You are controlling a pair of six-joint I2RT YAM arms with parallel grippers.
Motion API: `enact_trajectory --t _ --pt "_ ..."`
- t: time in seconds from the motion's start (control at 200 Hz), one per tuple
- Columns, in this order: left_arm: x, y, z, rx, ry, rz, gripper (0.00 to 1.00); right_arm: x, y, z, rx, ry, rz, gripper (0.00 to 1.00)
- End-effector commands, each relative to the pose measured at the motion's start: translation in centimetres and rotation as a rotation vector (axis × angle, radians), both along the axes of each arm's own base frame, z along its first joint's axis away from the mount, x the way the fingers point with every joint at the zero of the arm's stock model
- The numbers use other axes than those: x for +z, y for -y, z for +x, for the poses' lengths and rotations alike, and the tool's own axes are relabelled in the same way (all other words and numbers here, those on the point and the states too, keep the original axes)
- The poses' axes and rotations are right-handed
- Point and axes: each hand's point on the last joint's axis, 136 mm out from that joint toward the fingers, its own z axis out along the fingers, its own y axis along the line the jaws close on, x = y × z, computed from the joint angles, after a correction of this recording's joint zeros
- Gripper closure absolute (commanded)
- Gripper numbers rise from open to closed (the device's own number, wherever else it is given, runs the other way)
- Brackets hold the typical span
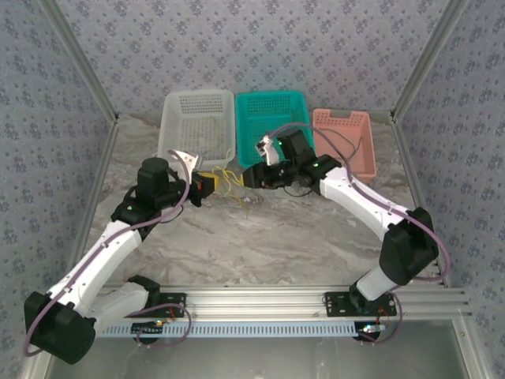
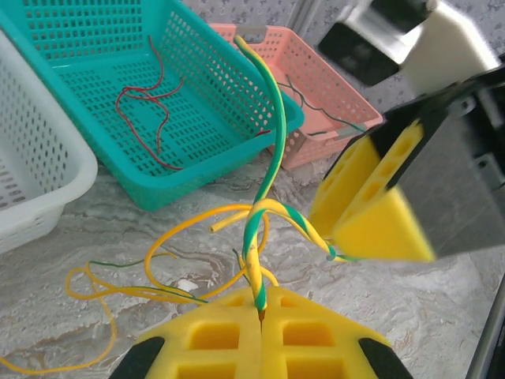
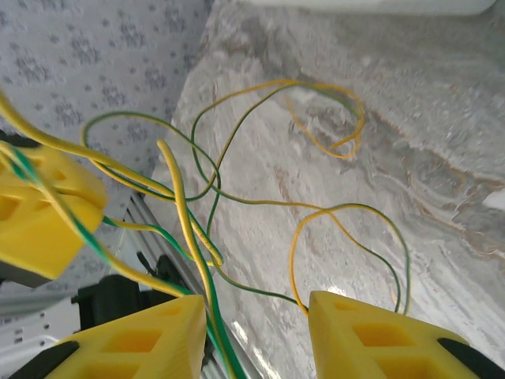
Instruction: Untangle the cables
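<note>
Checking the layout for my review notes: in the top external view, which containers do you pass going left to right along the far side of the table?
white basket → teal basket → pink basket

Walls (image 1: 260,39) on three sides carried a blue-grey floral pattern. Metal posts (image 1: 79,59) ran up the two rear corners. The counter (image 1: 260,245) had a grey-white marbled surface. An aluminium rail (image 1: 260,298) spanned its near edge. Lighting was even and diffuse.
</note>
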Motion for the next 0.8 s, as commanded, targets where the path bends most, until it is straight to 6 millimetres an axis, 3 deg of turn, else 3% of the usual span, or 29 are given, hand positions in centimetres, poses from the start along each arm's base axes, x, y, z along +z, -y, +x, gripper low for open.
enact_trajectory --t 0.0,0.41,0.535,0.605,0.73,0.795 --pt "0.9 1.0 -0.1 -0.057 0.067 -0.01 1.0 0.9 -1.3 -0.8 0.077 0.019 0.027 0.6" --pt "0.4 1.9 -0.2 -0.075 0.05 -0.012 1.0 0.3 -2.6 0.1 0.063 -0.004 0.08 0.7" --pt "0.3 1.9 -0.1 -0.072 0.046 -0.012 1.0 0.0 -2.7 0.4 0.049 -0.008 0.079 0.8" --pt "0.5 1.9 -0.1 -0.071 0.049 -0.017 1.0 -0.1 -2.8 0.3 0.047 -0.013 0.083 0.79" --pt "0.6 2.0 -0.2 -0.075 0.046 -0.02 1.0 -0.7 -2.1 0.1 0.039 -0.001 0.05 0.67" --pt "0.8 2.2 -0.4 -0.09 0.043 -0.027 1.0 -0.8 -1.4 0.0 0.043 0.0 0.057 0.66"
